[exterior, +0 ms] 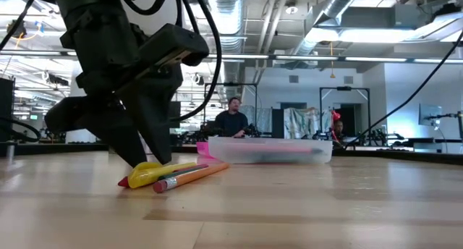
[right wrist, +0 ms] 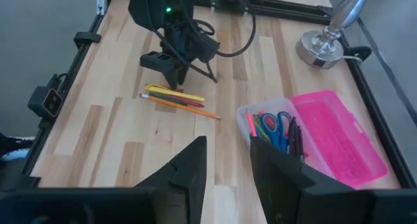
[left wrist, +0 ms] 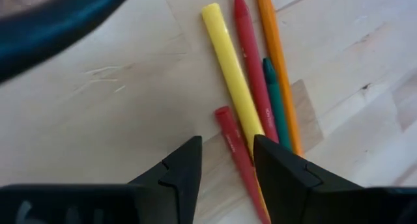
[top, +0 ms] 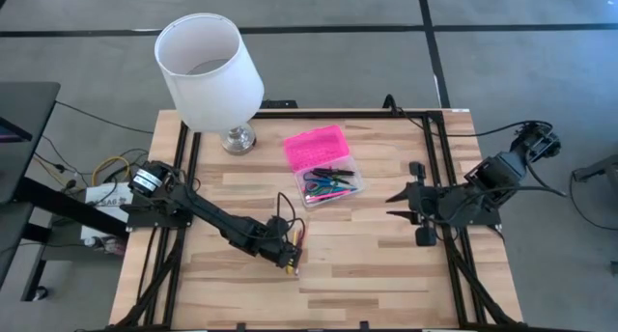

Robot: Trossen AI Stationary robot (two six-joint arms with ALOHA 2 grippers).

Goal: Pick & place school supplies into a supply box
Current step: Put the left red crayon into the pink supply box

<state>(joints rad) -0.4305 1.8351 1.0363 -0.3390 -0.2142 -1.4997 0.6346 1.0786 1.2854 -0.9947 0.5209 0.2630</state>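
Note:
Several school supplies lie side by side on the wood near the table's front left: a yellow marker (left wrist: pixel 228 74), a long red pen (left wrist: pixel 251 68), a green pen (left wrist: pixel 277 100), an orange pencil (left wrist: pixel 277 55) and a short red pen (left wrist: pixel 228 142). My left gripper (left wrist: pixel 227 152) points steeply down over their ends, open, with the short red pen between its fingertips. The supply box (top: pixel 323 163) lies open mid-table, its pink lid (top: pixel 314 144) flat beside the clear base (top: pixel 336 184), which holds scissors and pens. My right gripper (top: pixel 398 199) hovers open at the right, holding nothing. My left gripper comes from above, slanting down, with its fingers on either side of the short red pen's shaft (left wrist: pixel 231 155) and across it. One fingertip (left wrist: pixel 280 172) stands over the yellow marker. All the pens lie flat on the table. Whether the fingers touch any of them I cannot tell.
A lamp with a white shade (top: pixel 208 71) and metal foot (top: pixel 238 137) stands at the far left of the table. Black rails (top: pixel 439 168) run along the table's sides. Bare wood lies between the pens and the right arm. People (exterior: pixel 233 120) sit in the room beyond.

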